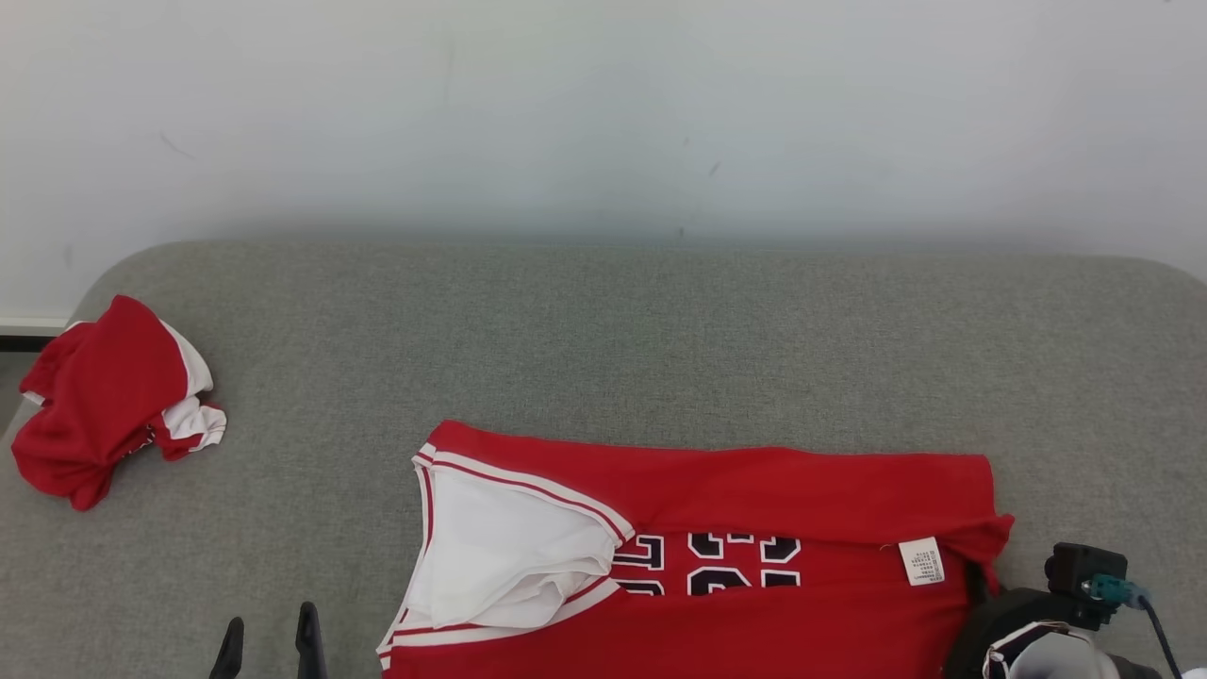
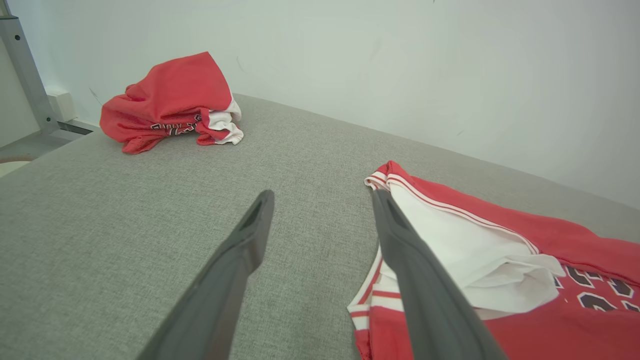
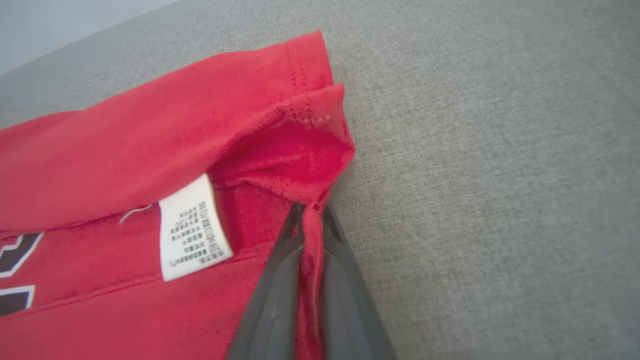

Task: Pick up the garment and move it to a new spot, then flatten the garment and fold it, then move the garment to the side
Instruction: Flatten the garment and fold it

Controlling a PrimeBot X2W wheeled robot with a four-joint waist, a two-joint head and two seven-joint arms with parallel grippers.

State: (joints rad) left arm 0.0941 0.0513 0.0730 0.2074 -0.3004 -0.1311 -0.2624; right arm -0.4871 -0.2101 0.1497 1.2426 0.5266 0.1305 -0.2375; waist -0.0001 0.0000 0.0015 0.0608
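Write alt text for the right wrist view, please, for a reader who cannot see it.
The right gripper is shut on a pinched edge of the red jersey, which lies on a grey fabric surface. A white care label sits near the pinch.

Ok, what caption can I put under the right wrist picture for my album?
The right pincer pinches a corner of the red jersey near its white label.

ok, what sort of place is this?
Probably a lab or test room for cloth folding: a grey fabric-covered table against a bare white wall, a metal post beside it, a spread red jersey and a crumpled red garment.
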